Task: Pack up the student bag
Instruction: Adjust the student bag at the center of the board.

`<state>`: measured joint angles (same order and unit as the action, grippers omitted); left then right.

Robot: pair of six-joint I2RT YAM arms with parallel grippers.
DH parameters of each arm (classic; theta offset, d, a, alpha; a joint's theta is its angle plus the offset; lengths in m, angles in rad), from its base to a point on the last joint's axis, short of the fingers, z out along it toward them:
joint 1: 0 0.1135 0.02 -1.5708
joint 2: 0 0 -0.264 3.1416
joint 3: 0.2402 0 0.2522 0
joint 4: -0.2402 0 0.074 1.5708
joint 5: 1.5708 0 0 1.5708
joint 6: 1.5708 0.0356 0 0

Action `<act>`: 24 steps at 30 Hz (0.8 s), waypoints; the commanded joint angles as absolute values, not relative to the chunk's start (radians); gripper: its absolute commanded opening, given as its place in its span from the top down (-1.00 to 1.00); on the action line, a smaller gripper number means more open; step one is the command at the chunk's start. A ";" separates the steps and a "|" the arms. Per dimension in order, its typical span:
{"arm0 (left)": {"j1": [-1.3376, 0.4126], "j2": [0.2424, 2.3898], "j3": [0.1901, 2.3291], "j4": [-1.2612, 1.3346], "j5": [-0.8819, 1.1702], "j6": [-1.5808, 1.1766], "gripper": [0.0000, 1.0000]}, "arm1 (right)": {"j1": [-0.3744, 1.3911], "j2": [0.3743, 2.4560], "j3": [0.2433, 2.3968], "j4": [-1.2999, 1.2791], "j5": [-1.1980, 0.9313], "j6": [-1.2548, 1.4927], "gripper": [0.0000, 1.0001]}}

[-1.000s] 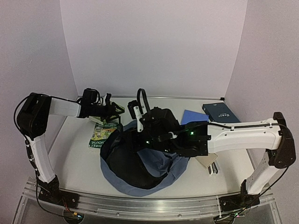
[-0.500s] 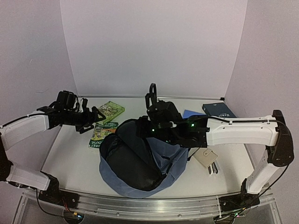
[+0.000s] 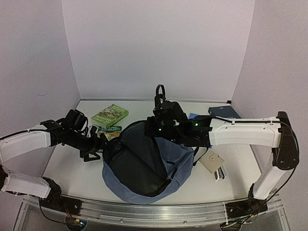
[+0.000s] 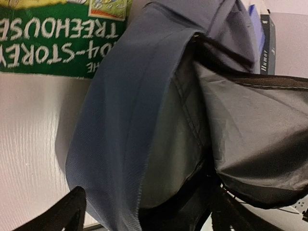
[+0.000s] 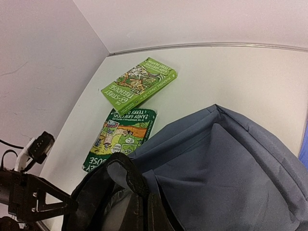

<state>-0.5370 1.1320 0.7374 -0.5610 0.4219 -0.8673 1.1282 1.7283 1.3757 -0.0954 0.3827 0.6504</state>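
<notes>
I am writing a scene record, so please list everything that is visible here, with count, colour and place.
bag: 1, slate blue with dark lining, table centre, mouth open
books: 2, green, rear left, beside the bag
notebook: 1, bright blue, behind the right arm, mostly hidden
navy book: 1, dark blue, rear right
flat item: 1, beige, right of the bag, kind unclear
table: 1, white
left end effector: 1, black, open, at the bag's left rim
right end effector: 1, black, shut on the bag's rear rim
</notes>
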 commanded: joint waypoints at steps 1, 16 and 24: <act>-0.564 1.160 0.706 -0.594 0.432 -0.925 -0.45 | 1.120 1.730 1.436 -0.069 0.440 0.627 1.00; -0.472 1.242 1.096 -0.700 0.291 -0.556 0.99 | 0.978 1.633 1.490 -0.185 0.427 0.543 1.00; -0.279 1.541 1.288 -0.699 0.444 -0.264 1.00 | 0.718 1.765 1.434 -0.117 0.122 0.530 1.00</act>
<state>-0.3038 1.4022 1.1750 -0.6745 0.4219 -0.4724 0.8323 1.6898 1.4506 -0.1806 0.2667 0.5567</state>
